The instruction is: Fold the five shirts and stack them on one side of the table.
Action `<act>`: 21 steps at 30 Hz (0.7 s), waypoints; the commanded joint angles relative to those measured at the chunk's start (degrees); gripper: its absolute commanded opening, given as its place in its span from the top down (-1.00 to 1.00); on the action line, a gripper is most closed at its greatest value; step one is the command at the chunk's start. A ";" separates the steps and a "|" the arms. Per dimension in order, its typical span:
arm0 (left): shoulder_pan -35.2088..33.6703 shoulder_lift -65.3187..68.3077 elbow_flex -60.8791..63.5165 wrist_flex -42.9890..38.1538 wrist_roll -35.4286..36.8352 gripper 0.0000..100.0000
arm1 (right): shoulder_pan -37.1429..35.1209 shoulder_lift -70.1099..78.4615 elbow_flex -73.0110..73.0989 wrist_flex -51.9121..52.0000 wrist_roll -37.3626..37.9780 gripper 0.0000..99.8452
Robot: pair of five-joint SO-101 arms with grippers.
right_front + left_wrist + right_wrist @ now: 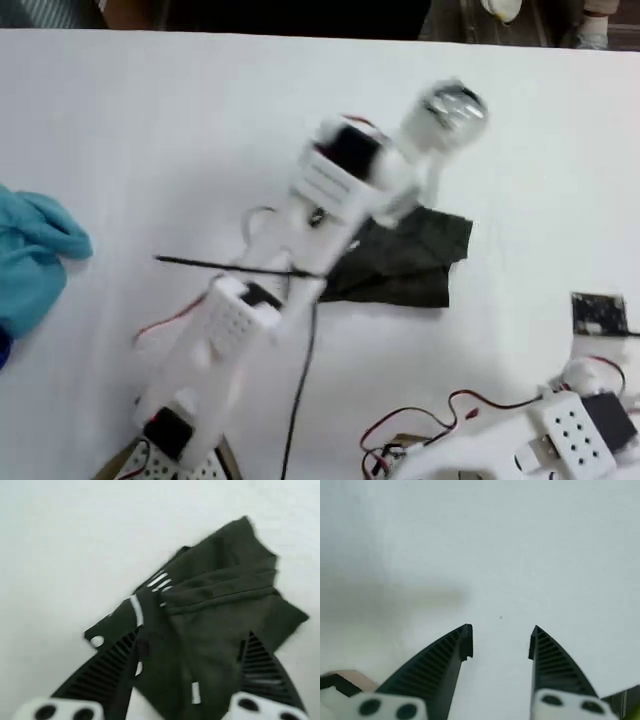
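Dark shirt (pixel 405 260), soft and crumpled into a lumpy heap, thin white stripes on it, on the smooth white table (pixel 150 130). Right over it, left claw (pixel 192 640), ridged black fingers spread wide, cloth between them. Off to its right, right claw (pixel 500 640), released too, above bare table. Far to its left, blue shirt (pixel 35 260), bunched up.
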 commanded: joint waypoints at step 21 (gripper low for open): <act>-33.23 -42.99 48.84 -1.49 -0.26 0.40 | -60.00 79.52 -86.77 26.51 -20.31 0.58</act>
